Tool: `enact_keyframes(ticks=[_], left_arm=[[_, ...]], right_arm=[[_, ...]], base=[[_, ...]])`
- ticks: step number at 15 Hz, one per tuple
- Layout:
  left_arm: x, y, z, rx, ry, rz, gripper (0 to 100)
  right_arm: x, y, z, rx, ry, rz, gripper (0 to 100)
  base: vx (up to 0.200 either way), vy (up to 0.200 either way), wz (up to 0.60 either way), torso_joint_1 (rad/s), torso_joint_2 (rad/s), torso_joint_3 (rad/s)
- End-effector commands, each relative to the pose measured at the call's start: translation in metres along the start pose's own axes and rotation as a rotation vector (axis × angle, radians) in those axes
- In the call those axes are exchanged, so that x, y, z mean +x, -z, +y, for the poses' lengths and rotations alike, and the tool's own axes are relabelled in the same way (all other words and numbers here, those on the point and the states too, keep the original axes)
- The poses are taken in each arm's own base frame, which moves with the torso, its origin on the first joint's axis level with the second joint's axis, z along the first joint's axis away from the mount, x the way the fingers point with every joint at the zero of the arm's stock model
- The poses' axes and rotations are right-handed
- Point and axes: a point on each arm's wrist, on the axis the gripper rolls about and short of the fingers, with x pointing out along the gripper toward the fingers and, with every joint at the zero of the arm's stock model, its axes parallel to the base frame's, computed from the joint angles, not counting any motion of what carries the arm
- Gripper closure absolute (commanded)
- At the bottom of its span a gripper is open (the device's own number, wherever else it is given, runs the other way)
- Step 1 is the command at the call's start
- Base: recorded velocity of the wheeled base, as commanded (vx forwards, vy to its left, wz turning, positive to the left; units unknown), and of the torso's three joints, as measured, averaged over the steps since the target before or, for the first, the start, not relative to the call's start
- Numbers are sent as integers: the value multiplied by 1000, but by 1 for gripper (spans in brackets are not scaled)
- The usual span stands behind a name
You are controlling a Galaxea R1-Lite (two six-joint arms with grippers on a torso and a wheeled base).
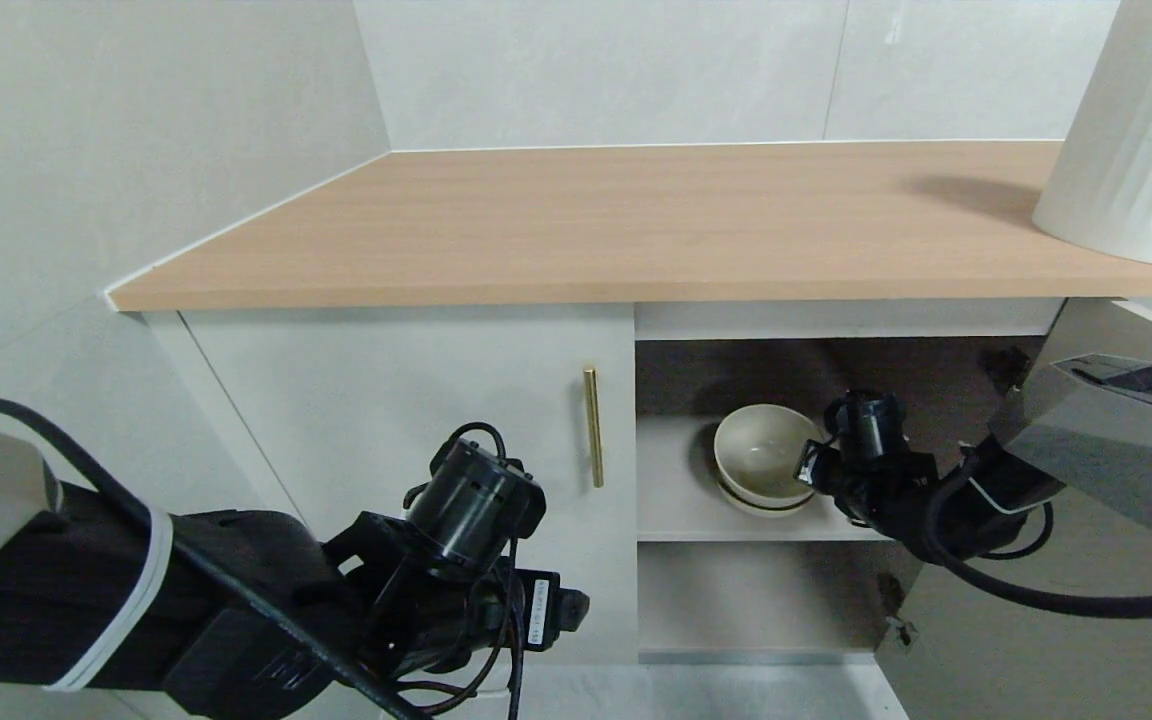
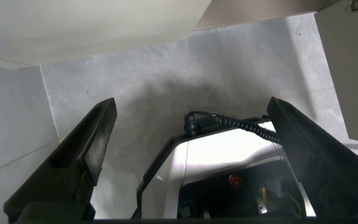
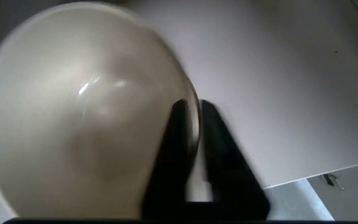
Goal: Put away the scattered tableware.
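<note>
A cream bowl (image 1: pixel 758 452) sits tilted on the middle shelf (image 1: pixel 676 500) of the open cabinet, resting over another dark-rimmed dish (image 1: pixel 758 505). My right gripper (image 1: pixel 808 468) reaches into the cabinet from the right and is shut on the bowl's rim. In the right wrist view the two fingers (image 3: pixel 178 134) pinch the rim of the bowl (image 3: pixel 86 112), one inside and one outside. My left gripper (image 2: pixel 191 111) hangs low in front of the closed cabinet door, pointing down at the pale floor, open with nothing between its fingers.
The left cabinet door with a brass handle (image 1: pixel 592 427) is closed. The right door (image 1: pixel 996 620) stands open beside the lower shelf (image 1: pixel 756 600). On the wooden countertop (image 1: pixel 576 220), a white ribbed vessel (image 1: pixel 1136 130) stands at the far right.
</note>
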Motion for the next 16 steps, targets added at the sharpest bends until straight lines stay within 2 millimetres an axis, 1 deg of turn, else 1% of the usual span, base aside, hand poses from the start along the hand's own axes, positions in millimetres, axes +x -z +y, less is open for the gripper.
enact_keyframes(ticks=[1, 7, 8, 10, 11, 13, 14, 16], left_arm=[[0, 0, 0, -1, -1, -3, 0], [-1, 0, 0, -3, -1, -4, 0], [-2, -1, 1, -4, -2, -9, 0], [-12, -10, 9, -29, -30, -58, 0], [-23, -16, 15, -48, -30, -96, 0], [-51, -27, 27, -72, -21, -176, 0], [-67, -31, 34, -73, -18, -215, 0], [-90, -32, 39, -84, -5, -263, 0]], right_arm=[[0, 1, 0, -2, 0, 3, 0], [-2, 0, 0, -3, -3, 4, 0], [-5, -1, 0, -4, -3, 4, 0], [-22, -7, -1, -12, -18, 13, 0], [-36, -10, 2, -27, -33, 35, 0], [-78, -23, 9, -51, -87, 76, 0], [-104, -30, 7, -59, -118, 93, 0], [-146, -45, -2, -82, -185, 124, 0]], base=[[0, 0, 0, 0, 0, 0], [0, 0, 0, 0, 0, 0], [0, 0, 0, 0, 0, 0], [0, 0, 0, 0, 0, 0], [0, 0, 0, 0, 0, 0], [0, 0, 0, 0, 0, 0], [0, 0, 0, 0, 0, 0], [0, 0, 0, 0, 0, 0]])
